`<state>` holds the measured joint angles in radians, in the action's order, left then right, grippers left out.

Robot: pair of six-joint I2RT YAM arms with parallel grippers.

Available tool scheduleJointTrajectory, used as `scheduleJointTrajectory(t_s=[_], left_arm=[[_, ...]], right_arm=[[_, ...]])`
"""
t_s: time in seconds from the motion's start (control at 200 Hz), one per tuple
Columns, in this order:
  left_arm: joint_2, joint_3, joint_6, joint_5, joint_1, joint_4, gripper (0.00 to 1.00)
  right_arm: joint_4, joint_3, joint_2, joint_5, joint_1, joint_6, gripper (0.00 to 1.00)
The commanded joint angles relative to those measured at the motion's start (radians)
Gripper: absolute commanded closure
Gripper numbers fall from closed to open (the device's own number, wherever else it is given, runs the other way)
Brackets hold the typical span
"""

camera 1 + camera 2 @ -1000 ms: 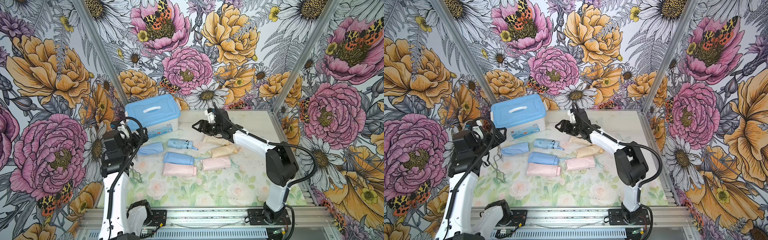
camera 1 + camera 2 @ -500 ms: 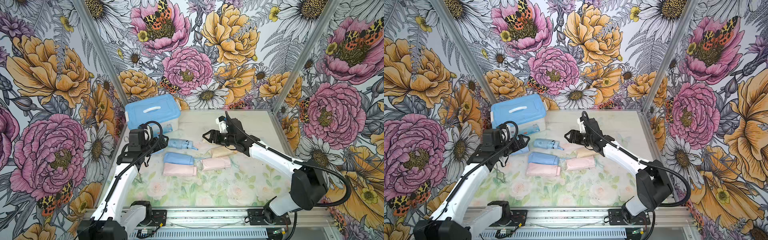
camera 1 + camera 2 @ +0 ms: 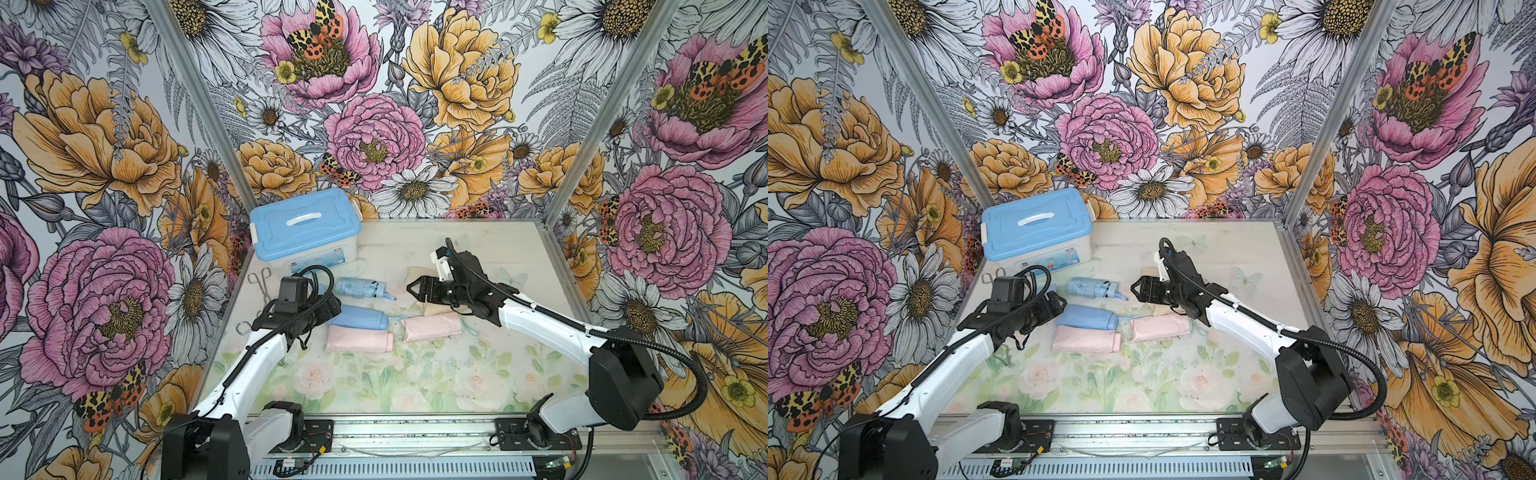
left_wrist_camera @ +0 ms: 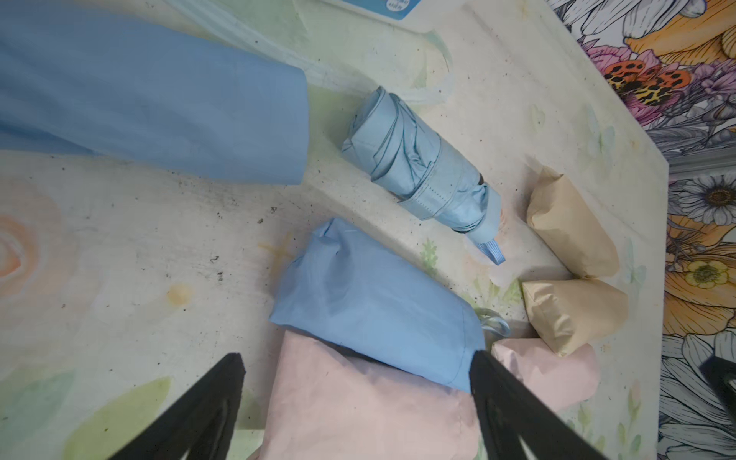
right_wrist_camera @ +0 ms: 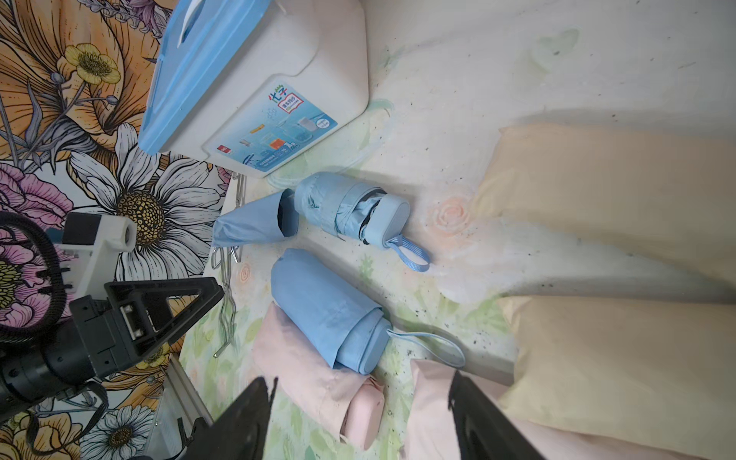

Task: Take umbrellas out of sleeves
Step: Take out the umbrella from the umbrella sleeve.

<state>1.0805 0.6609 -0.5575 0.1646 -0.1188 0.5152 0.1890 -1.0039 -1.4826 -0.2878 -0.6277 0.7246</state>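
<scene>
- The left pincer [image 4: 355, 356] stands wide and empty, just above the blue sleeved umbrella [image 4: 374, 302]. That umbrella leans on a pink sleeved one [image 4: 358, 410] directly beneath the fingers.
- The right pincer [image 5: 358, 377] is parted too and holds nothing. The blue bundle's handle end faces it, with the wrist loop [image 5: 430, 346] trailing on the bench [image 5: 517, 59].
- Beyond the left pincer lie a bare blue umbrella [image 4: 422, 167] and a limp empty blue sleeve [image 4: 159, 107].
- The sleeve fabric looks thin and slick over a light, stiff core. I judge it best to pinch the closed end with one pincer and grip the hard handle with the other.
</scene>
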Motion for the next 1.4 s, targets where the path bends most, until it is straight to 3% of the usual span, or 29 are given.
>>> scheduleJointTrajectory(t_s=[0.0,0.12,0.305,0.55,0.615,0.93,1.186,1.396], left_arm=[[0.006,-0.063,-0.064,0.032,0.018,-0.098,0.12],[-0.007,-0.111,-0.081,0.026,0.043,-0.139,0.17],[-0.012,-0.188,-0.105,0.058,0.105,-0.242,0.27],[0.092,-0.225,-0.124,0.145,0.129,-0.41,0.35],[0.123,-0.228,-0.122,0.157,0.137,-0.436,0.42],[0.236,-0.227,-0.143,0.178,0.124,-0.539,0.48],[0.286,-0.228,-0.145,0.175,0.099,-0.579,0.69],[0.303,-0.234,-0.134,0.161,0.097,-0.581,0.93]], right_arm=[[-0.012,0.0,-0.049,0.053,-0.052,0.025,0.26],[-0.078,0.011,-0.113,0.046,-0.102,0.078,0.3],[-0.351,0.102,-0.196,-0.031,-0.113,0.249,0.34],[-0.361,0.091,-0.243,-0.032,-0.123,0.261,0.35],[-0.362,0.095,-0.246,-0.029,-0.124,0.265,0.35],[-0.362,0.103,-0.252,-0.02,-0.123,0.266,0.35],[-0.361,0.105,-0.258,-0.016,-0.123,0.276,0.36],[-0.397,0.144,-0.268,0.027,-0.124,0.33,0.41]])
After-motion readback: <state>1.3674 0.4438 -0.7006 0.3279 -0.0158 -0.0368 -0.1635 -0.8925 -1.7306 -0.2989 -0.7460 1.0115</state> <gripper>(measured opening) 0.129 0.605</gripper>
